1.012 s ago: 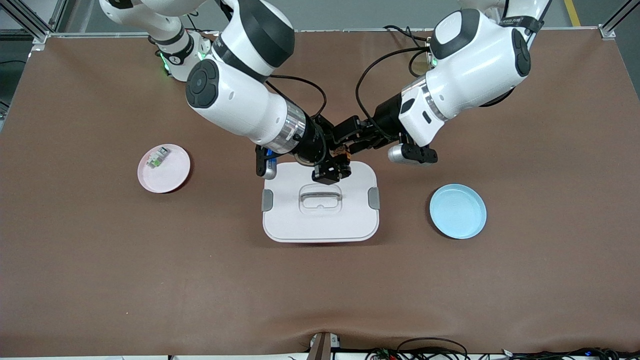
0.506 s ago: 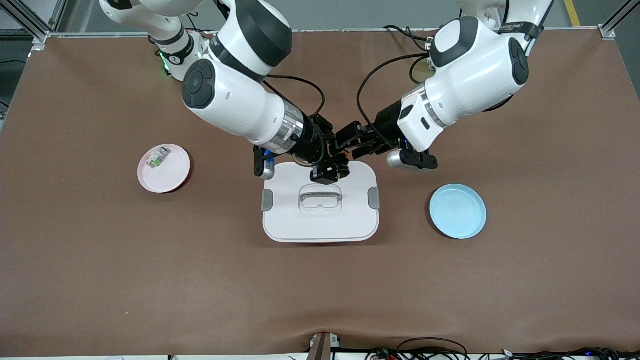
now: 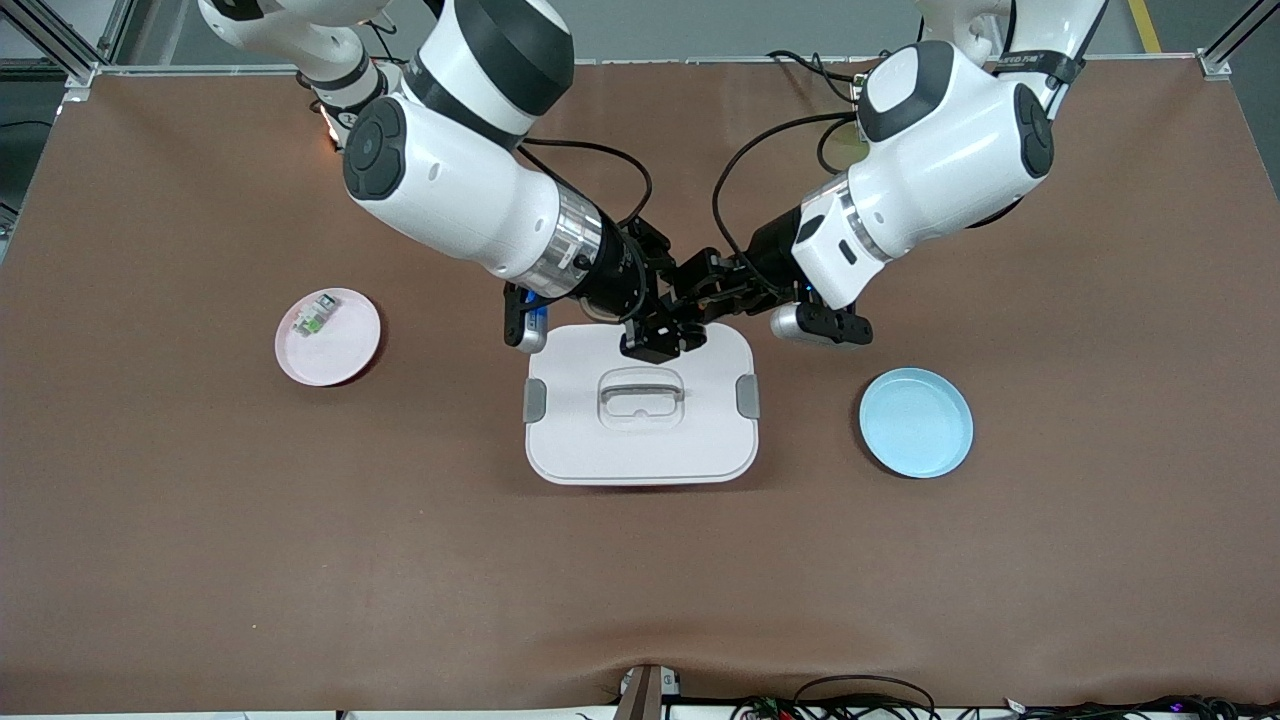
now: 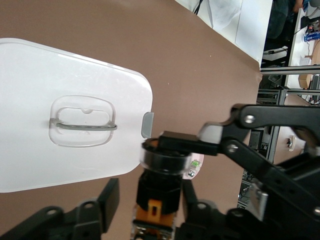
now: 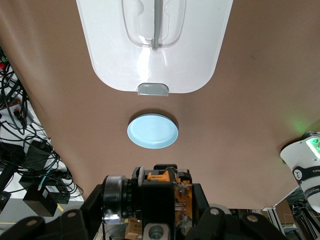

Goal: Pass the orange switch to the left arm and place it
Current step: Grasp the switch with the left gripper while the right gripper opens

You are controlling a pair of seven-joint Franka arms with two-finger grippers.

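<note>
Front view shows us both grippers meeting in the air over the edge of the box nearest the robots' bases, the right gripper reaching in from the right arm's end and the left gripper from the left arm's end. We see the right gripper clenched on the orange switch, whose black body and orange block sit between its fingers in both wrist views. Our left wrist view shows the left gripper's fingers drawn in around the switch's round end, one pad lying against it, though we cannot tell whether that grip is firm. The box sits at the middle of the table with its lid on and its grey clips at the sides. Toward the right arm's end lies a pink plate carrying a small green-and-white component. Toward the left arm's end lies a blue plate, a little nearer the front camera than the pink one.
</note>
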